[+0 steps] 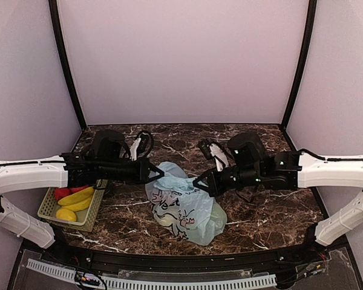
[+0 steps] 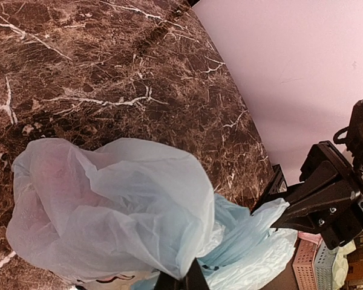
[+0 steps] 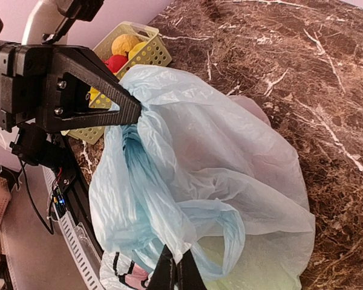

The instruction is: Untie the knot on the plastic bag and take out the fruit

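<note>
The pale blue-green plastic bag [image 1: 184, 202] lies slumped mid-table, its top pulled up between both arms. My left gripper [image 1: 159, 175] is shut on a fold of the bag's upper left edge, seen pinched in the left wrist view [image 2: 183, 279]. My right gripper [image 1: 198, 181] is shut on a fold beside a loose handle loop [image 3: 230, 229], its tips in the right wrist view [image 3: 176, 269]. I cannot make out the knot. The fruit shows only as tints through the plastic: green [image 3: 260, 266] low down, reddish [image 2: 54, 175] further up.
A yellow-green basket [image 1: 45, 208] at the table's left holds bananas [image 1: 78, 199] and a red apple [image 1: 62, 193]. Cables and clutter lie along the front edge of the table. Purple walls close in the dark marble table [image 1: 260, 217].
</note>
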You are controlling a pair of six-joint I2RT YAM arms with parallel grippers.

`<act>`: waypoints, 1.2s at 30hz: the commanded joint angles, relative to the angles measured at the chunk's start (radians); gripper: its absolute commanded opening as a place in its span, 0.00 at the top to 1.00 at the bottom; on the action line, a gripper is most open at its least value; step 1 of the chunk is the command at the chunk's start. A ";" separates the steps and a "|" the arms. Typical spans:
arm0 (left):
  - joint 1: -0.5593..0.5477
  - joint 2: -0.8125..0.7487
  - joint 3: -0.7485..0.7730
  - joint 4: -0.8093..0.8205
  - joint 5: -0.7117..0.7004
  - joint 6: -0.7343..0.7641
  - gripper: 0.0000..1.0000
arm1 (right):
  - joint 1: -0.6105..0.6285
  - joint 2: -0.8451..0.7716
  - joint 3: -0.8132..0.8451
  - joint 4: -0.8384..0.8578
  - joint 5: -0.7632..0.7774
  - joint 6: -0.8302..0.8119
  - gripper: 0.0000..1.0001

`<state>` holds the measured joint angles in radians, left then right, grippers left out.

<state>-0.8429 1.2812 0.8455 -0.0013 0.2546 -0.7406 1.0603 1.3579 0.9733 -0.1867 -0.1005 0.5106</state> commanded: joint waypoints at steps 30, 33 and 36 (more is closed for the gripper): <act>0.051 -0.190 0.055 -0.189 -0.140 0.272 0.26 | -0.023 -0.093 -0.086 0.108 0.105 0.118 1.00; -0.031 -0.199 0.123 -0.279 -0.234 0.343 0.26 | -0.024 -0.087 -0.080 0.109 0.093 0.117 1.00; -0.103 -0.171 0.168 -0.279 -0.223 0.398 0.26 | -0.023 -0.075 -0.072 0.109 0.078 0.115 1.00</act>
<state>-0.8761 1.0874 0.9546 -0.1841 0.1024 -0.4637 1.0401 1.2644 0.8700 -0.1070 -0.0010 0.6300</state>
